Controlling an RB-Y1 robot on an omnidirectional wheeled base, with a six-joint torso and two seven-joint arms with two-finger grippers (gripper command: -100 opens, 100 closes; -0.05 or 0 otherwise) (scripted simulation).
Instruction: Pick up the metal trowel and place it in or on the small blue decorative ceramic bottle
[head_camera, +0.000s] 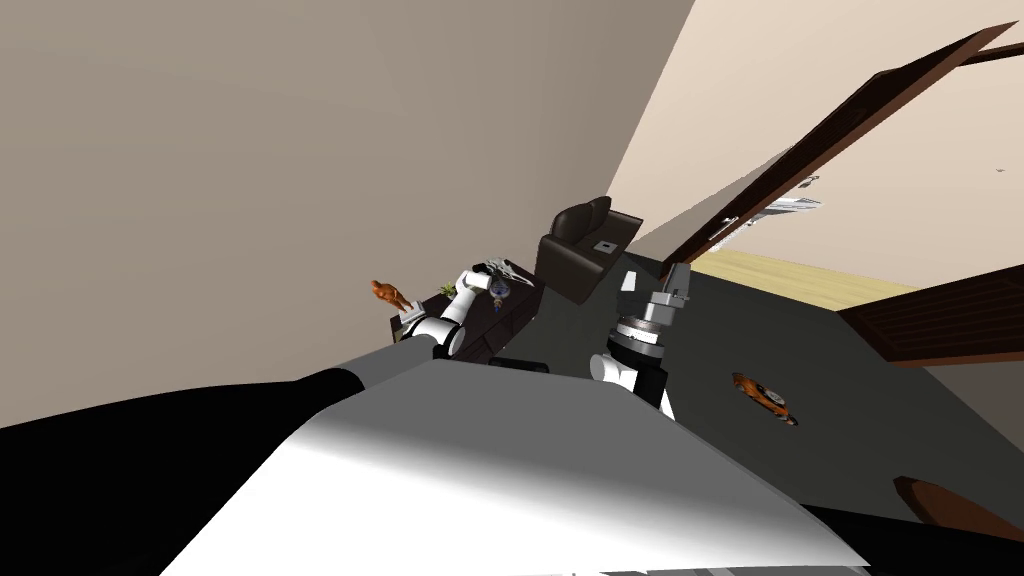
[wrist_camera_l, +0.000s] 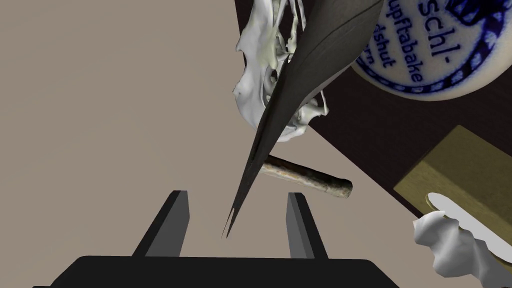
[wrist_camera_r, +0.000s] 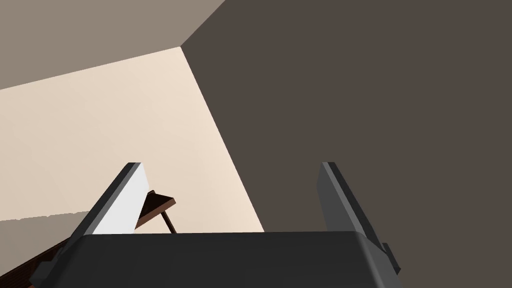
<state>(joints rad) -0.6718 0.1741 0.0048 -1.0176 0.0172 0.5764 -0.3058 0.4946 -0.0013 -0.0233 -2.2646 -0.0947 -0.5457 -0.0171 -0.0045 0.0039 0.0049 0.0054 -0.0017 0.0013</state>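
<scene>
The trowel (wrist_camera_l: 305, 75) has a dark pointed blade and a brown stick-like handle (wrist_camera_l: 307, 179). It hangs in front of the beige wall, its wide end beside the white bottle (wrist_camera_l: 430, 50) with blue lettering. My left gripper (wrist_camera_l: 237, 194) holds the blade's narrow end between its fingers, which are drawn in closer than a full opening. In the head view the left gripper (head_camera: 492, 268) is over the dark cabinet (head_camera: 470, 325), just above the bottle (head_camera: 497, 291). My right gripper (head_camera: 630, 282) is raised over the floor, fingers (wrist_camera_r: 327, 200) wide apart and empty.
A white skull-like ornament (wrist_camera_l: 255, 75) stands right behind the trowel. A tan box (wrist_camera_l: 465, 170) and a white lump (wrist_camera_l: 450, 250) sit on the cabinet near the bottle. An orange figurine (head_camera: 390, 293), a dark armchair (head_camera: 578, 250), an open door (head_camera: 800, 170) and an orange object (head_camera: 765, 395) on the floor are around.
</scene>
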